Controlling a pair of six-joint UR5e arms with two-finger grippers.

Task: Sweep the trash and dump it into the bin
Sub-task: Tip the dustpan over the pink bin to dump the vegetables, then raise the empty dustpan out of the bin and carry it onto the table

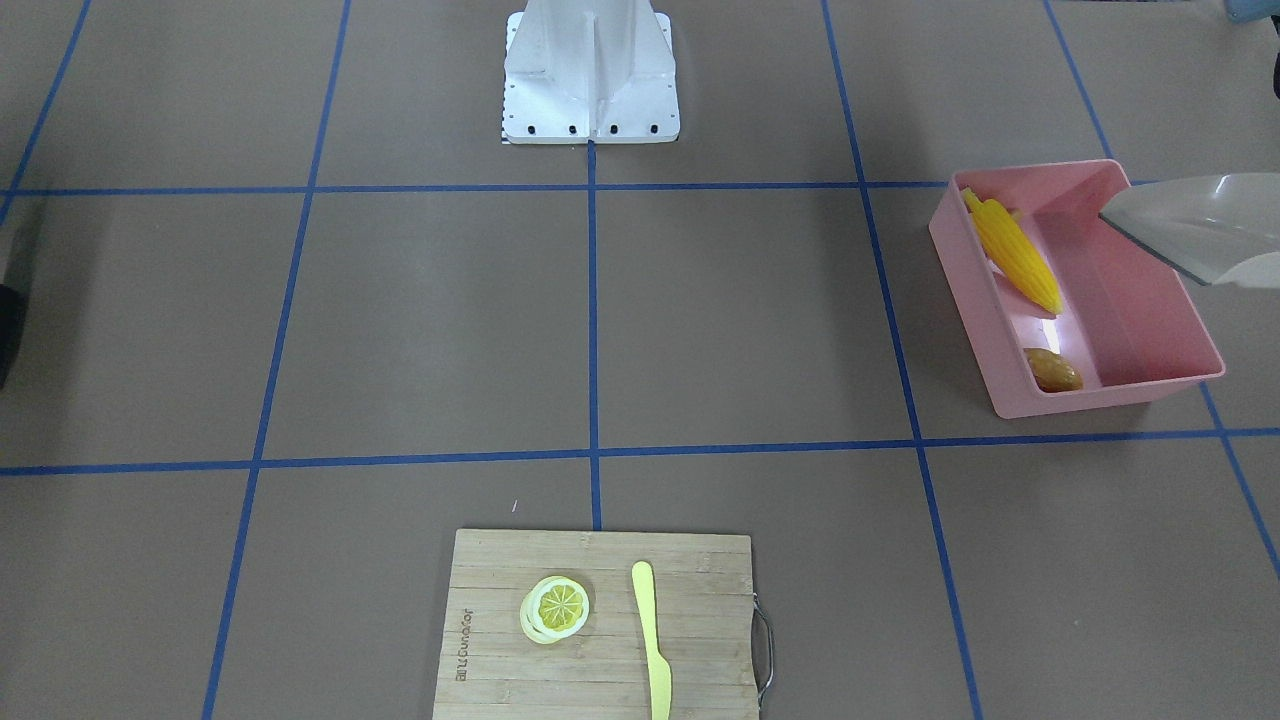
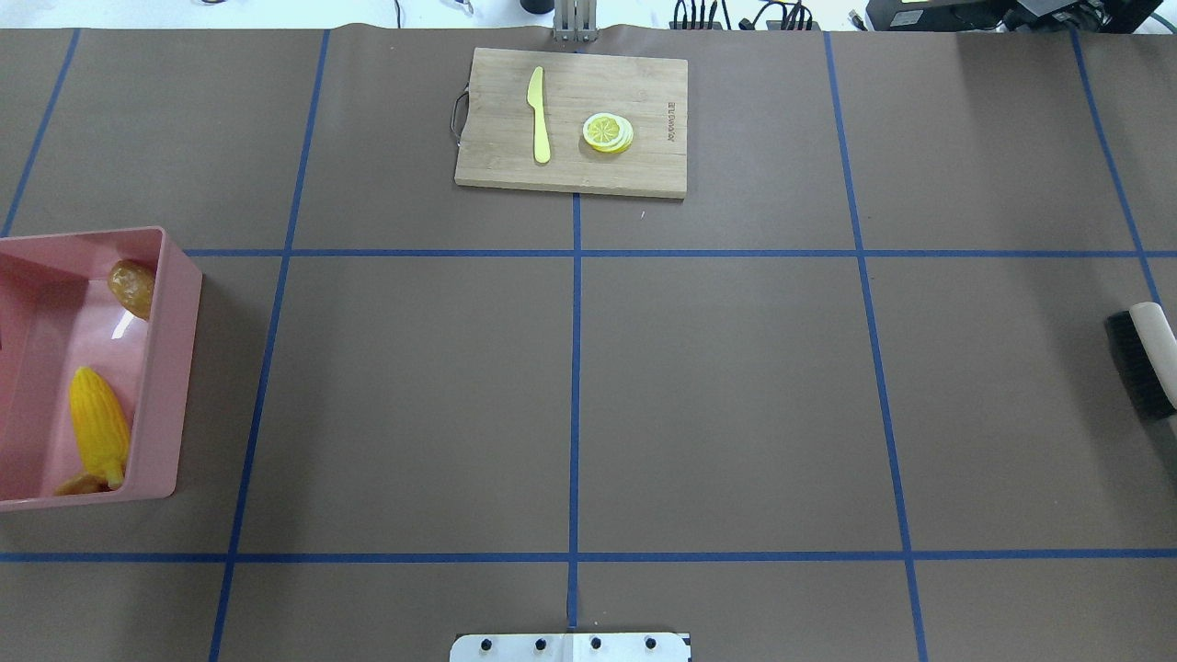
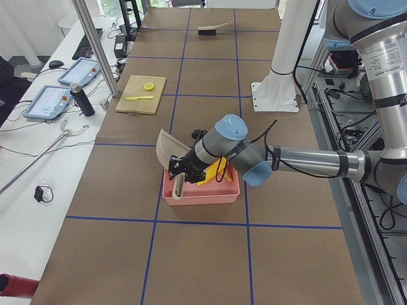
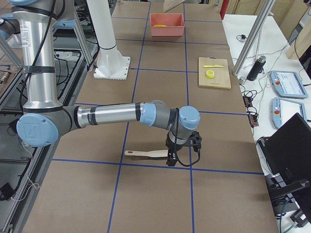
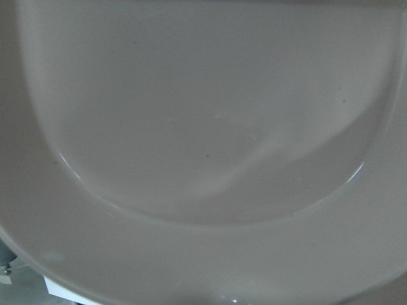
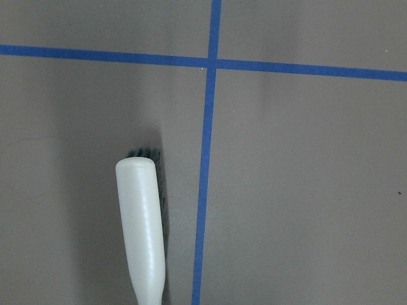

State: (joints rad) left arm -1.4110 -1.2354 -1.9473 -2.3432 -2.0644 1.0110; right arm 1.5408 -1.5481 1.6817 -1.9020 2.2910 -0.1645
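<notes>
Worktop (image 2: 717, 386) is gridded in tape (image 2: 575, 368); corn cob (image 1: 1015, 255), potato (image 1: 1053, 371) are contained in bin (image 1: 1100, 400). Left end effector (image 3: 180, 171) is shut, right end effector (image 4: 171, 158) is open.

Front cam: across tabletop (image 1: 700, 320), faces base (image 1: 590, 75), steep down. Overhead: behind robot, looks forward-down; same board (image 2: 644, 175) and bin (image 2: 170, 368) as front, flipped. Left side cam: high at tabletop end, bin near. Right side cam: opposite end, bin far at top. Left wrist: very close, dustpan (image 5: 203, 127) fills frame. Right wrist: close above tabletop, brush (image 6: 143, 222) at bottom.
</notes>
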